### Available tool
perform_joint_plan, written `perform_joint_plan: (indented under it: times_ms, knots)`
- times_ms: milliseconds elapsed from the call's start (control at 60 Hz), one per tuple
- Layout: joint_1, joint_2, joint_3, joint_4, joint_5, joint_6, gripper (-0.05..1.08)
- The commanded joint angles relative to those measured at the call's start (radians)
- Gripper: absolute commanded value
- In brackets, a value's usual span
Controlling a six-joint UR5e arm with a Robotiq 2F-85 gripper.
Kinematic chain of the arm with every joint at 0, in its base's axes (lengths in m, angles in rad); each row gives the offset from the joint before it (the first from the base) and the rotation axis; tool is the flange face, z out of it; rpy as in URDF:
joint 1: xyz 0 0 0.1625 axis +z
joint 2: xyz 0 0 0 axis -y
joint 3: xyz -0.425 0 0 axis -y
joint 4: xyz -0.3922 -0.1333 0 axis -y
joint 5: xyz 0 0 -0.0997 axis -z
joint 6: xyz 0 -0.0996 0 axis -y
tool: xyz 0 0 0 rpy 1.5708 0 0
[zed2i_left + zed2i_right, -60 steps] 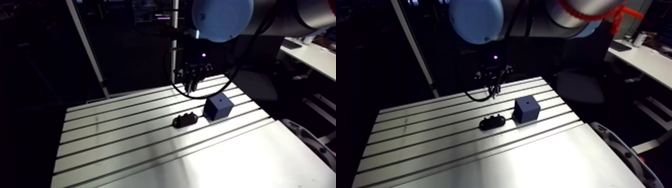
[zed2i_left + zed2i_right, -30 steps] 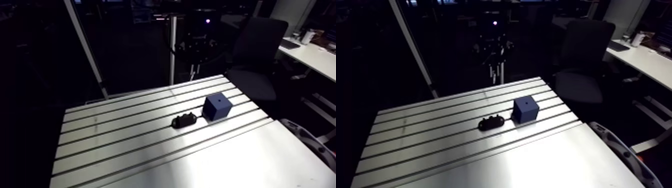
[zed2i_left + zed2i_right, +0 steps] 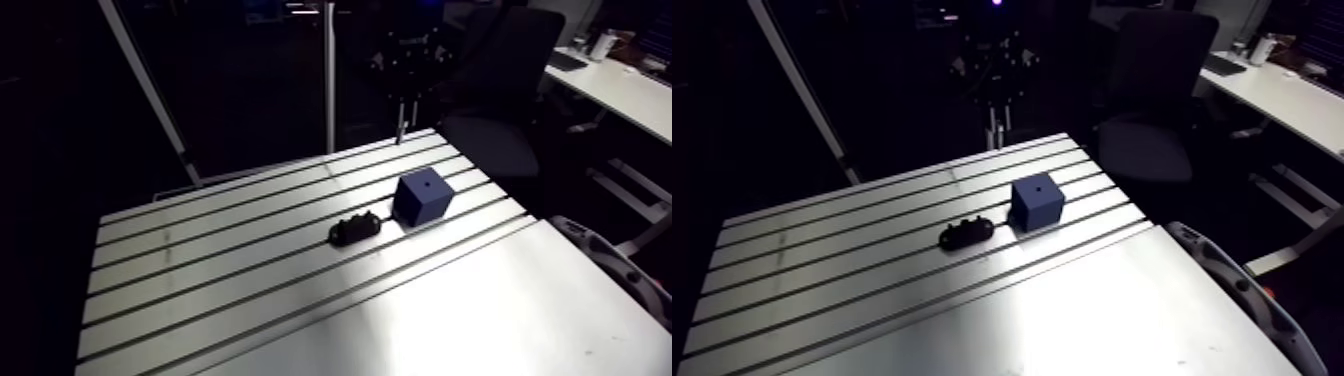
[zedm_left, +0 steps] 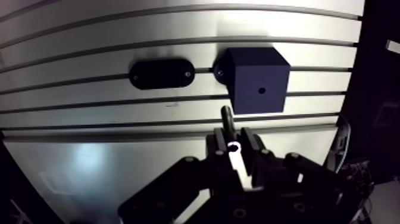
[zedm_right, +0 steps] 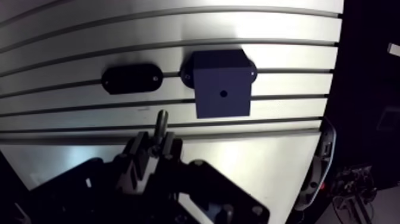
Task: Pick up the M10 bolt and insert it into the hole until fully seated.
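1. Bolts: one M10 bolt (image 4: pixel 227 118). It is clamped between the two fingers of the gripper (image 4: pixel 235 147), with its shank sticking out ahead of the fingertips. The gripper is clenched on it, and the bolt is off the table.
2. Blocks: one dark blue cube (image 4: pixel 257 80) stands on the slotted table (image 4: pixel 89 170). It has one small round hole (image 4: pixel 261 91) in its upper face. The bolt's free end is near the cube's closer edge, apart from it and off to one side of the hole.
3. Plates: one black oval plate (image 4: pixel 161 73) lies flat just beside the cube, with a small gap between them. It bears two small dots, one near each end.
4. Wrist view only: this view shows the grip on the bolt, the two dots on the plate, and the cube's top face from almost straight above.
5. Arm view only: this view shows the gripper's height. It hangs well above the table against the dark background, with a thin pale shaft pointing straight down beneath it. Cube and plate sit low on the table, well apart from it. The fingers are too dark to read there.
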Motion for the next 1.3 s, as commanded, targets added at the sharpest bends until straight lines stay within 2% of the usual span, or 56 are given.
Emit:
perform_joint_plan:
  times_ms: [17, 267, 933, 1300]
  knots:
    - [-0.031, 0.034, -0.011, 0.008, -0.014, -0.008, 1.08]
    - [-0.05, 0.082, -0.031, 0.042, -0.014, -0.01, 1.08]
    - [-0.062, 0.107, -0.033, 0.03, -0.023, -0.001, 1.08]
    - [-0.081, 0.118, -0.037, 0.029, -0.021, -0.005, 1.08]
